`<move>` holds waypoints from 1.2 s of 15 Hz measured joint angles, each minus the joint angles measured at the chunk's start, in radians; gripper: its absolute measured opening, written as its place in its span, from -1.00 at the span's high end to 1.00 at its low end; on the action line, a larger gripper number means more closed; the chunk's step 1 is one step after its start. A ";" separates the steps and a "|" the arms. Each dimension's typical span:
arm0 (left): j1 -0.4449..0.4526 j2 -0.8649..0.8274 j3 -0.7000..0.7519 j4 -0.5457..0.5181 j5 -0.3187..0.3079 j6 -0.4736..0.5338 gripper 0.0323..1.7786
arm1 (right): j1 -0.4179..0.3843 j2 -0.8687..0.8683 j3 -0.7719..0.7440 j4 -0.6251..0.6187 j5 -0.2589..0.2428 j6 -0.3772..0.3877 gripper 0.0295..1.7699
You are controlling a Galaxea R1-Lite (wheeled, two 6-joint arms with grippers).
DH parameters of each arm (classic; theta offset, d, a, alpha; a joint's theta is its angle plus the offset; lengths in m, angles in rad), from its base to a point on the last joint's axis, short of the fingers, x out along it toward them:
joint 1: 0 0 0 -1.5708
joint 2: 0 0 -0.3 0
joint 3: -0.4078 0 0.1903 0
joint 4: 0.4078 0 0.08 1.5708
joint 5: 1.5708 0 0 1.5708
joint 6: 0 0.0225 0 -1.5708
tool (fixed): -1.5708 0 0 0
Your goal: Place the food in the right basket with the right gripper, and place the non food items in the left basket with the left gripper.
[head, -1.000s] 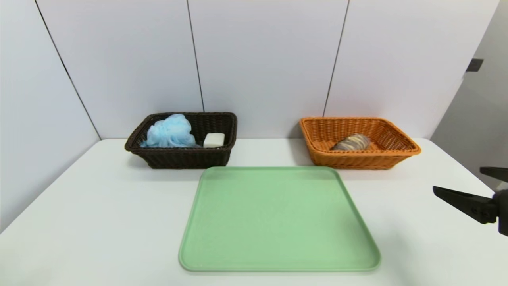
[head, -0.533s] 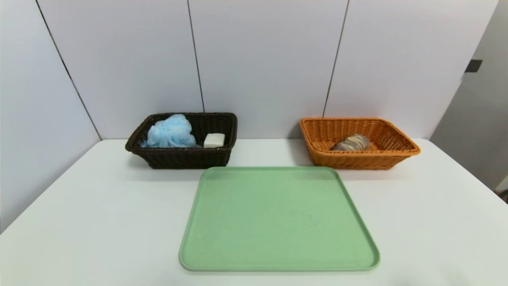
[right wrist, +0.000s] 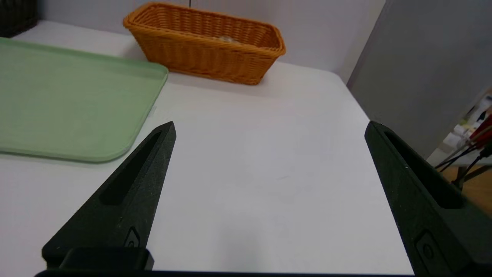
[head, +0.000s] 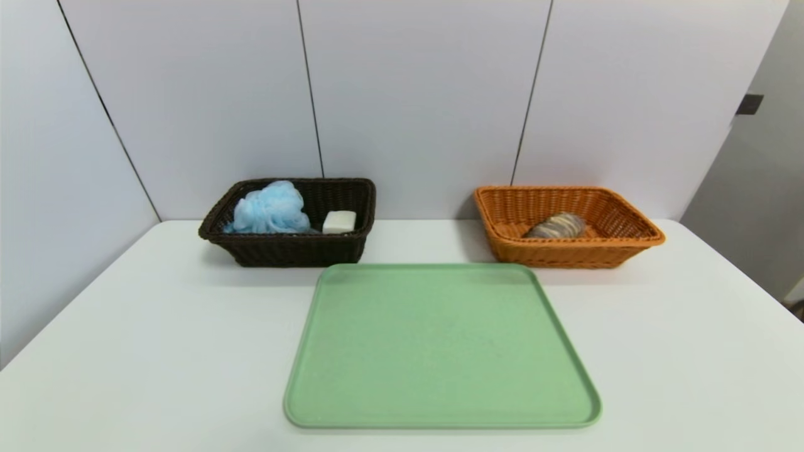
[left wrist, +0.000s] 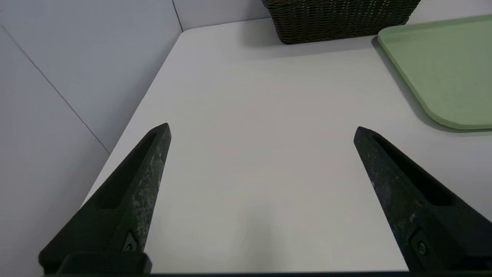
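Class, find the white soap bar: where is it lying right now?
In the head view, the soap bar lies inside the dark brown basket at the table's back left, just right of the blue bath pouf.

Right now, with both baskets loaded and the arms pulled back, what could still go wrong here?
1. The grey case is not visible; the bath pouf and soap bar may hide it in the left basket, so sorting can't be fully confirmed.
2. The left gripper and right gripper hang open well above the table; a careless restart could clip the green tray.
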 joint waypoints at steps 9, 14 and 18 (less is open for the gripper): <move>0.000 -0.003 0.345 -0.440 -0.144 -0.007 -0.90 | -0.002 -0.031 0.163 -0.056 0.087 0.077 -0.92; 0.000 -0.003 0.346 -0.391 -0.093 -0.135 -0.90 | -0.001 -0.031 0.164 -0.057 0.030 0.214 -0.92; 0.000 -0.003 0.346 -0.389 -0.093 -0.127 -0.90 | -0.001 -0.031 0.164 -0.057 0.029 0.216 -0.92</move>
